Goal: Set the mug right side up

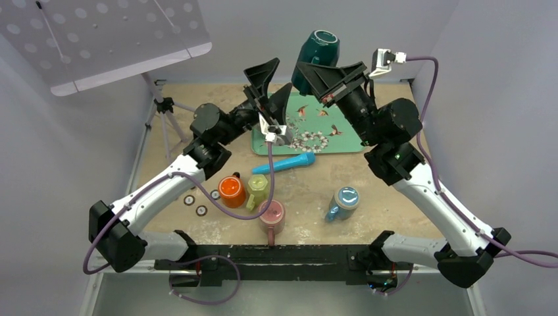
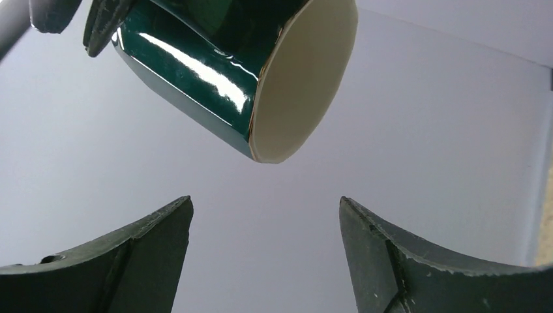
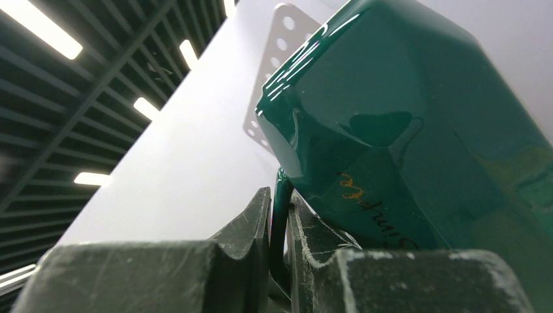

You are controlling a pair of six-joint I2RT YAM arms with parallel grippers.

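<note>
Mug [image 1: 316, 51] hangs mid-air, turned upside down, its handle [image 3: 282, 186] pinched in right claw [image 3: 280, 203]; left claw [image 2: 266, 207] spread, empty; uprighting and setting it on the surface [image 1: 309, 191] look left to do.

On your tabletop [image 1: 309, 191] you have a teal bird-and-flower tray [image 1: 345, 139] at the back and a blue microphone toy [image 1: 284, 163] just before it. Nearer sit an orange jar [image 1: 231, 191] beside a yellow-green jar [image 1: 257, 189], a pink cup [image 1: 272, 216], a blue jar [image 1: 343, 203] and three small rings [image 1: 201, 210]. Back left, a tripod [image 1: 161, 105] stands under a perforated white board [image 1: 99, 39].
</note>
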